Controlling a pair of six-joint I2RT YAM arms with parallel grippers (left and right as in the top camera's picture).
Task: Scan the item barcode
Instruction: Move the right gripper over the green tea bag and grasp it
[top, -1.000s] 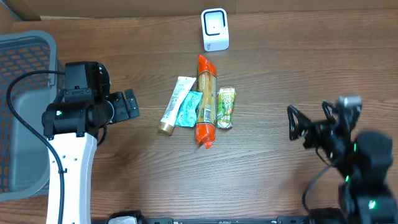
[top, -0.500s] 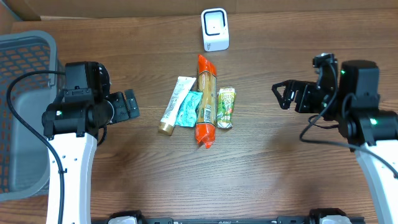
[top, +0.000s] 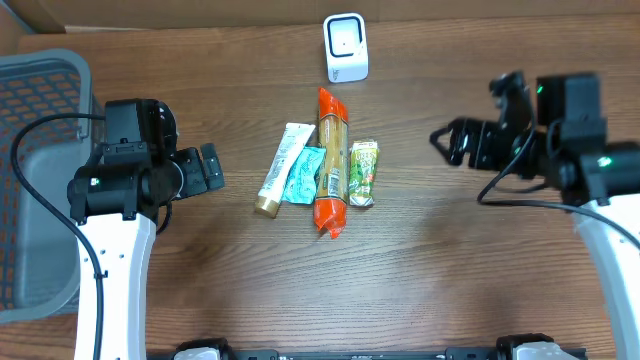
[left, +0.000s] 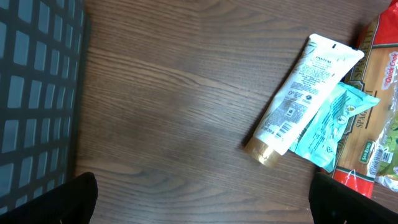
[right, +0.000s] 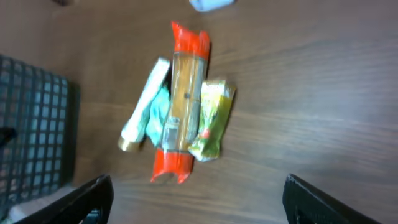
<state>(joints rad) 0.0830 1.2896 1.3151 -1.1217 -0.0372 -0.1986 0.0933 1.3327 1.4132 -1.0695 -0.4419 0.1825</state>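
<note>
Item cluster (top: 322, 172) lies on the tabletop (top: 420, 260), just ahead of my right hand (top: 447, 141), which hangs open and empty. The green sachet (top: 363, 172) is nearest it. My left hand (top: 210, 168), beyond the cluster, is open too. I judge this to be the approach: next I need to descend, grip one item, then present its barcode to the scanner (top: 346, 46).

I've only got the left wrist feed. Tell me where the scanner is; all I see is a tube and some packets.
Observer: The white barcode scanner stands near the far edge of the table, beyond the spaghetti pack.
Operator: Give me the right arm.
Observer: The right gripper hovers open, off to the right of the spaghetti pack, holding nothing.
Operator: Name the item nearest it.
Observer: A small green packet, lying against the spaghetti pack's right side.
</note>
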